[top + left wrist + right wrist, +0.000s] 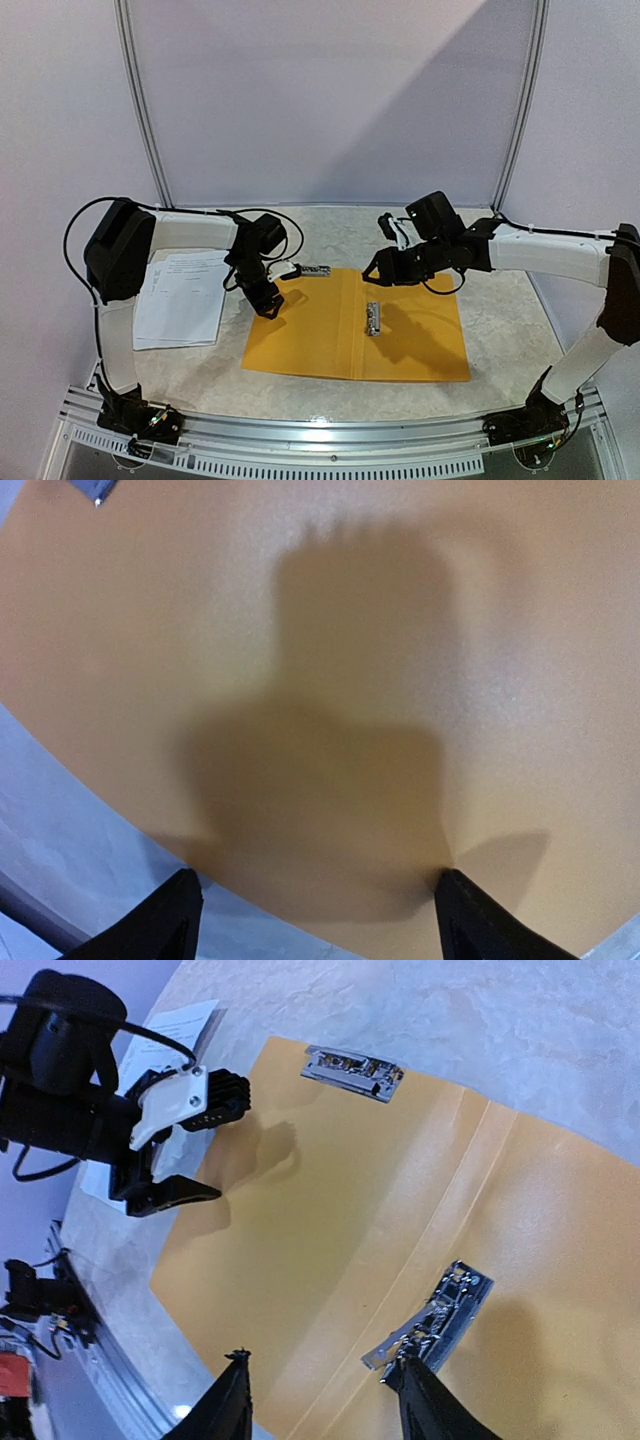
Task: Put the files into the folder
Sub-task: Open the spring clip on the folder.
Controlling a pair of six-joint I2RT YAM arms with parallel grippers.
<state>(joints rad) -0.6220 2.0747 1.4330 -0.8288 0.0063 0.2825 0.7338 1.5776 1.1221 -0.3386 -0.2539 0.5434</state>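
Table (500, 330): a pale marbled top, carrying everything of the task.
Folder (310, 335): it lies open and flat in the middle of the table, both orange-yellow leaves up, the long side running left to right.
Files (185, 297): a small pile of white printed sheets to the left of the folder, just beside its left edge; the long axis runs away from the arm bases.
Middle clip (440, 1315): a metal clip at the fold of the folder, one lever lifted; I judge it stands open.
Second clip (353, 1068): a smaller metal piece at the far edge of the left leaf.
Left gripper (268, 298): it hangs over the left leaf, jaws wide apart, holding nothing.
Right gripper (325, 1390): it is well above the folder, still some way from the middle clip, jaws partly apart, holding nothing; neither finger is near the lever.
Key relation: the files lie to the left of the left gripper, so the left arm is much nearer to them; I think it should go left to pick them.
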